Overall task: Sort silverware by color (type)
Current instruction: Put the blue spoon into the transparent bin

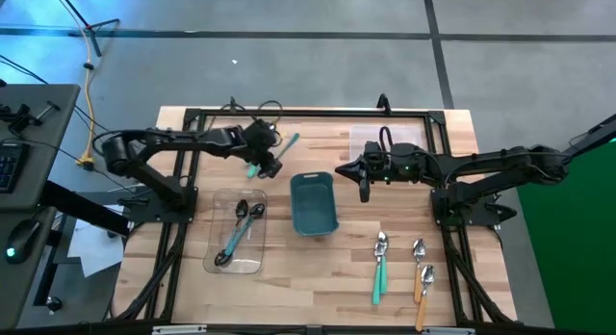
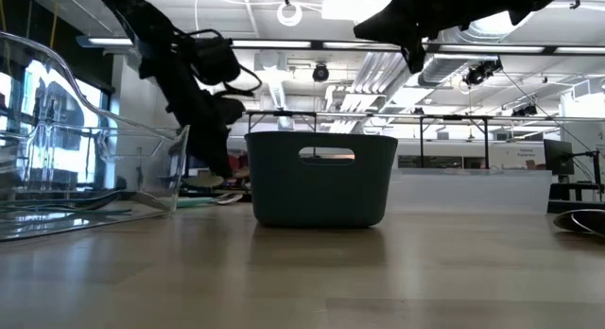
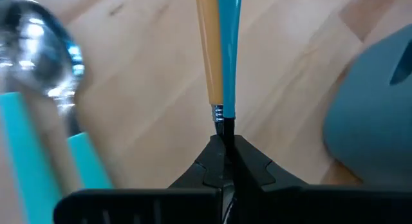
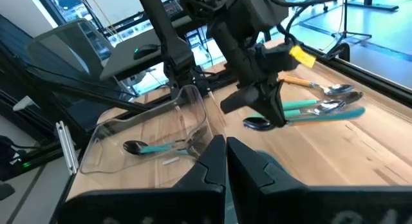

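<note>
You won't find any readable text, label, brand, number or sign here. The teal bin (image 1: 314,203) has plain walls, and the clear tray (image 1: 237,233) just beside it on the table bears no lettering. In the low view, a pale panel far behind the bin may carry print, but it is too small to read.

four spoons (image 1: 381,248) are counted loose at the table's right front, one teal bin (image 1: 314,203), and one clear tray (image 1: 238,234) holding spoons.
</note>
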Tool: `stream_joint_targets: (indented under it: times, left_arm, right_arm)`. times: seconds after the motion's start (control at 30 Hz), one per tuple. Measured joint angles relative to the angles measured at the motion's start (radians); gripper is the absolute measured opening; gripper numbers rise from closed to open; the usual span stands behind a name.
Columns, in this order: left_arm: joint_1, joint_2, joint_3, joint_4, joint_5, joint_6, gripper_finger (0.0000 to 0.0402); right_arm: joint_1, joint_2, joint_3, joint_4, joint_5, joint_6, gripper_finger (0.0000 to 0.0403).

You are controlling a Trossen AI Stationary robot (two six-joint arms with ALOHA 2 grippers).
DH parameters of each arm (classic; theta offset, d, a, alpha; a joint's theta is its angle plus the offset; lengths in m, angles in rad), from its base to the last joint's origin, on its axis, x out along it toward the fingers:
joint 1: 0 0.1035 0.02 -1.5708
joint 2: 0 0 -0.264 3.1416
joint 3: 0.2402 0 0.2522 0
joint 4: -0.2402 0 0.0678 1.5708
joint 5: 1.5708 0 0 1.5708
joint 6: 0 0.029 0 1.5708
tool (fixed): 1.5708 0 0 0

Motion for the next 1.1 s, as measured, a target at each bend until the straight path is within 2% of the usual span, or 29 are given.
stream_joint_targets:
  times: [0.3,0.5,1.1]
  left_arm:
    - [-0.034,0.16,0.087,-0.022,-0.058,-0.047,0.0]
    - [-0.036,0.206,0.106,-0.008,-0.058,-0.051,0.0002]
    - [-0.032,0.207,0.108,-0.002,-0.056,-0.03,0.0093]
  right_arm:
    - [0.0,0.0,0.0,-0.013,0.0,0.0,0.0]
    - [0.0,0.0,0.0,-0.013,0.0,0.0,0.0]
    - [0.0,0.0,0.0,-0.013,0.001,0.002,0.0]
